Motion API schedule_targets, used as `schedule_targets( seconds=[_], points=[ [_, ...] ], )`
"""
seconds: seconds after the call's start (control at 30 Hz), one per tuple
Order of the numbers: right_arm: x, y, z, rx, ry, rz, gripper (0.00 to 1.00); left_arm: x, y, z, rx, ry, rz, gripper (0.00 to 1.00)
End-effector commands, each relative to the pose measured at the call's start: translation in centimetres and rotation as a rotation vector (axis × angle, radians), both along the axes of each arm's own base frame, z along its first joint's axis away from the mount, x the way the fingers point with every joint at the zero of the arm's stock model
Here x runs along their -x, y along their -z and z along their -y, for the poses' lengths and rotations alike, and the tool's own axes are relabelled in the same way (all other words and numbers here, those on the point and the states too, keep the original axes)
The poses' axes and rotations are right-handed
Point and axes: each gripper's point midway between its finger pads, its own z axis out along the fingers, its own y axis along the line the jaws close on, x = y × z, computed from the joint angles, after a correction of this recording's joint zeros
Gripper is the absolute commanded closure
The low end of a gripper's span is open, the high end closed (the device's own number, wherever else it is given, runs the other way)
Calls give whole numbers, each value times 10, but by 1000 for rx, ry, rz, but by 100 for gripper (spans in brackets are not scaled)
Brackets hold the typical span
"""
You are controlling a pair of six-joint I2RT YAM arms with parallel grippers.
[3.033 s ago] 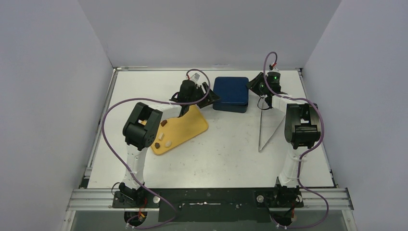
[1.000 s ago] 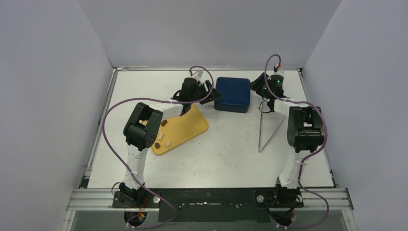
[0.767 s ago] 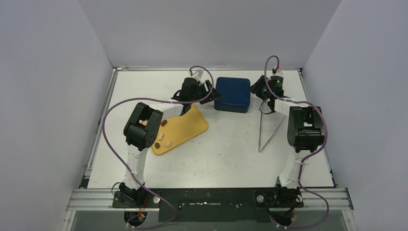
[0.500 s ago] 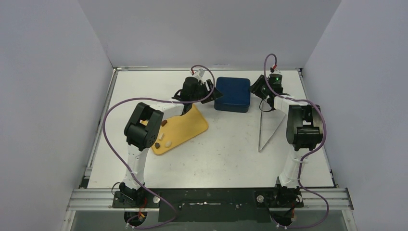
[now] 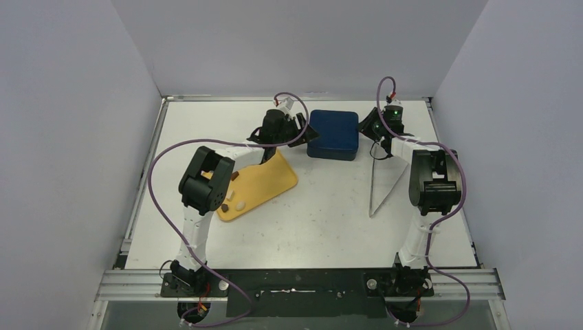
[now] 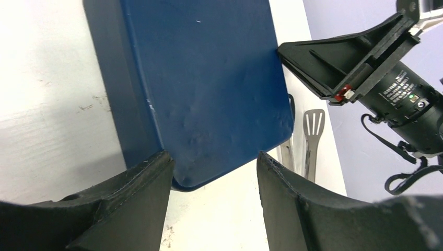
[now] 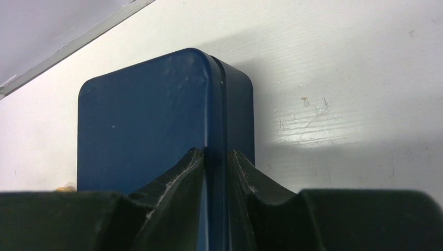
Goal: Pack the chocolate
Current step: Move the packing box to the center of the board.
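One blue box (image 5: 333, 134) sits far centre. The right gripper (image 7: 215, 157) pinches its right edge, and the left gripper (image 6: 214, 162) is half-open astride its left corner. At least four chocolates (image 5: 239, 205) lie on one yellow tray (image 5: 265, 182), left.

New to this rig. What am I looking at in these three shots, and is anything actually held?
These are two small robot arms, the left arm and the right arm, bolted at the near edge of a white table. The wide picture comes from a fixed camera above and behind them. The other two come from a camera on each wrist, looking past that arm's own claw.

On the table are a closed dark blue box, a yellow tray with a few chocolate pieces, and metal tongs.

The right claw is pinched on the box's edge at the lid seam. The left claw is open astride a corner of the box and grips nothing.
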Motion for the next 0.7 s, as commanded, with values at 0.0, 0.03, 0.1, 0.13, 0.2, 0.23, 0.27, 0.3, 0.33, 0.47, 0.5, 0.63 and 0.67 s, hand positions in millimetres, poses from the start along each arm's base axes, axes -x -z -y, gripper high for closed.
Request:
schedule_targets(
  seconds=[0.0,0.03,0.1,0.13,0.2,0.23,0.27,0.3,0.33,0.47,0.5,0.63,0.67],
  points=[
    [32,74,32,116,82,-221,78,-20,-37,-10,-14,-54,91,43],
    [33,75,33,119,81,-220,78,-23,-42,-14,-23,-68,102,43],
    [34,76,33,121,81,-223,78,-28,-52,-19,-66,-83,132,40],
    [34,75,33,119,81,-218,78,-30,-56,-20,-98,-84,144,40],
    [34,75,32,113,81,-209,78,-33,-64,-18,-133,-89,169,40],
    [33,74,31,108,79,-200,78,-34,-65,-17,-136,-92,178,40],
    [33,74,30,101,77,-198,78,-35,-68,-16,-130,-96,191,40],
    [34,75,29,96,77,-199,78,-37,-72,-14,-121,-97,206,42],
    [34,77,28,91,75,-202,78,-39,-74,-12,-110,-97,223,43],
    [36,80,26,76,67,-203,78,-50,-75,6,-55,-51,276,53],
    [36,80,25,75,67,-200,78,-52,-75,11,-48,-38,287,56],
    [38,77,27,84,69,-191,79,-56,-62,34,-58,2,319,63],
    [37,76,38,83,94,-191,80,-54,-57,42,-59,13,324,64]
  ],
)
